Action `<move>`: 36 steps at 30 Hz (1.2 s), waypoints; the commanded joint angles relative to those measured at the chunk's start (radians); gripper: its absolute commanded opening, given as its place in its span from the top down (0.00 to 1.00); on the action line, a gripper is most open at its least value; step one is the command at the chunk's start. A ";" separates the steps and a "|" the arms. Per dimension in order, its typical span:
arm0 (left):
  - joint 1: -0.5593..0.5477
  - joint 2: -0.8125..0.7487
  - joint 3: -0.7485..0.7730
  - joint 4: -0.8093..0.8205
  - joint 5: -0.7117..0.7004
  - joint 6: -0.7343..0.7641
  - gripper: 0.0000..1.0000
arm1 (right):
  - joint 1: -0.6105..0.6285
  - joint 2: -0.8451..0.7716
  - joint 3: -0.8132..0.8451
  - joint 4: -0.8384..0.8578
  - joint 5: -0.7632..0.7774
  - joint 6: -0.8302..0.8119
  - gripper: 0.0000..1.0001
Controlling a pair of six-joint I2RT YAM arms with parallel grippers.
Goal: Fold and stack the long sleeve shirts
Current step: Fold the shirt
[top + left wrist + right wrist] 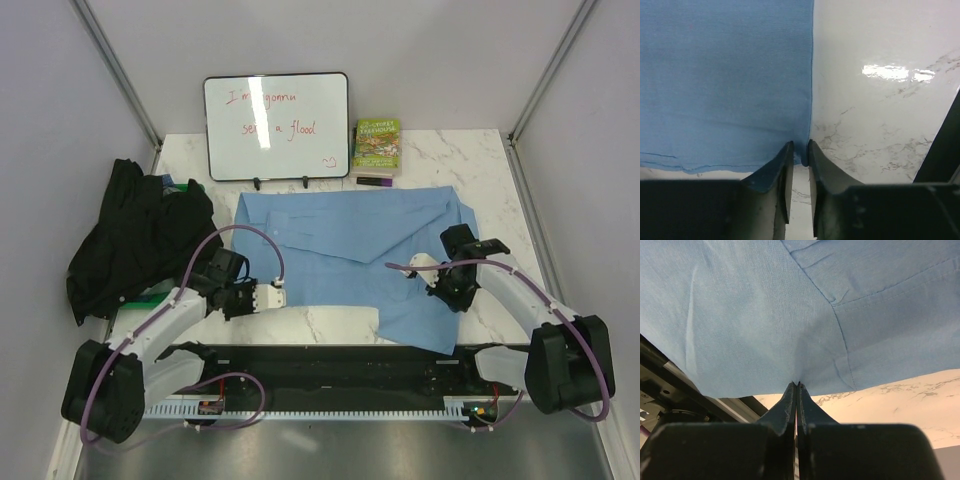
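The light blue shirt (340,235) lies spread flat across the middle of the table (480,165), its near right flap reaching toward the near edge. The black shirt (135,240) lies heaped at the left edge, apart from both arms. The right claw (797,386) is clenched tight on the light blue shirt's near right hem. The left claw (800,149) has its jaws narrowly apart, with the same shirt's near left corner between the tips — a firm pinch cannot be confirmed.

Table (480,160): white marble, grey veins.
Whiteboard (276,126): upright at far centre, red handwriting, 2 black feet.
Book (376,147): green cover, just right of whiteboard.
Dark object (375,182): small, touching book's near edge.
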 commanded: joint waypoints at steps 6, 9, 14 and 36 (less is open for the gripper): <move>-0.006 -0.119 0.079 -0.089 0.005 0.031 0.98 | -0.001 -0.082 0.085 -0.097 -0.013 0.017 1.00; 0.000 -0.114 0.157 -0.135 0.026 0.025 0.98 | -0.017 -0.077 0.143 -0.109 -0.016 0.017 1.00; 0.031 -0.024 0.269 -0.143 0.052 0.027 0.98 | -0.096 0.016 0.268 -0.125 -0.039 -0.035 1.00; 0.183 0.656 0.771 0.065 0.051 0.010 0.98 | -0.126 0.630 0.880 -0.066 -0.008 -0.037 1.00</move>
